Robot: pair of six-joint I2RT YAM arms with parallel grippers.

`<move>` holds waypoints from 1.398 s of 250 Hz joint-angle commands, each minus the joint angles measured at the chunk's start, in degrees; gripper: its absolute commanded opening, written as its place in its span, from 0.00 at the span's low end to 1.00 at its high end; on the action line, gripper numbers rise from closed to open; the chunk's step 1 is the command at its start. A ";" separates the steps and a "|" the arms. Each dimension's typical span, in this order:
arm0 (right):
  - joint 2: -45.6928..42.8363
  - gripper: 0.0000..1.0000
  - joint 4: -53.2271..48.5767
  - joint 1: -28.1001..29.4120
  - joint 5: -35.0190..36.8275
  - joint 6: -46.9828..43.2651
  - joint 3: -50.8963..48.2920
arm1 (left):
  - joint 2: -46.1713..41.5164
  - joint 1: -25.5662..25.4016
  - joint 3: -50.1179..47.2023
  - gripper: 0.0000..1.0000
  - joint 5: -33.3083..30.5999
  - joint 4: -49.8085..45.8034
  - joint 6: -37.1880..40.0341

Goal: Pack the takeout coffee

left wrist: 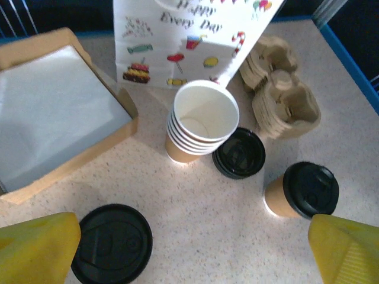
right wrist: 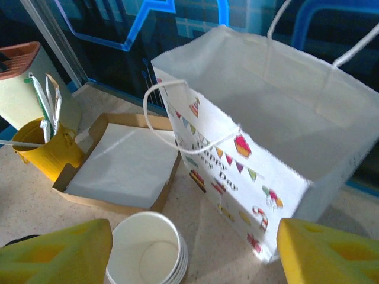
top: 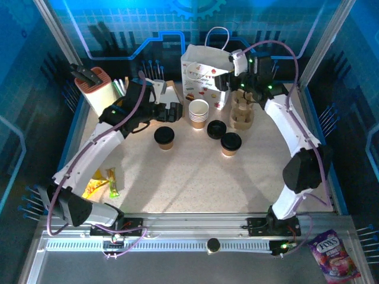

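Observation:
Two takeout coffee cups, tan with black lids, stand on the table: one (top: 164, 137) at centre left, one (top: 231, 144) at centre right. My left gripper (top: 172, 112) hovers just behind the left cup, open and holding nothing. In the left wrist view that cup's lid (left wrist: 112, 242) sits by the left yellow finger (left wrist: 38, 248), and the other cup (left wrist: 302, 192) stands near the right finger. My right gripper (top: 225, 84) hangs open in front of the white printed bag (top: 204, 80), empty (right wrist: 189, 254). The bag (right wrist: 266, 118) stands open.
A stack of unlidded paper cups (top: 199, 113) and a pile of black lids (top: 217, 129) stand between the coffees. Pulp cup carriers (top: 241, 115) sit under the right arm. A napkin box (left wrist: 53, 112), a knife block (top: 95, 89) and snack packets (top: 103, 183) lie to the left.

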 commanded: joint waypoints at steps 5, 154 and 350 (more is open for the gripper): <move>4.56 0.71 0.57 -0.83 -0.82 -5.60 5.76 | -0.35 0.02 0.94 1.00 3.37 -1.14 -1.36; 26.82 0.58 -22.80 -0.87 1.62 -18.88 39.89 | 2.54 -0.03 0.49 1.00 2.19 -0.95 -0.86; 34.32 0.36 -28.96 1.02 1.69 -26.97 49.77 | 3.99 -0.04 -0.38 1.00 3.25 -1.24 -0.40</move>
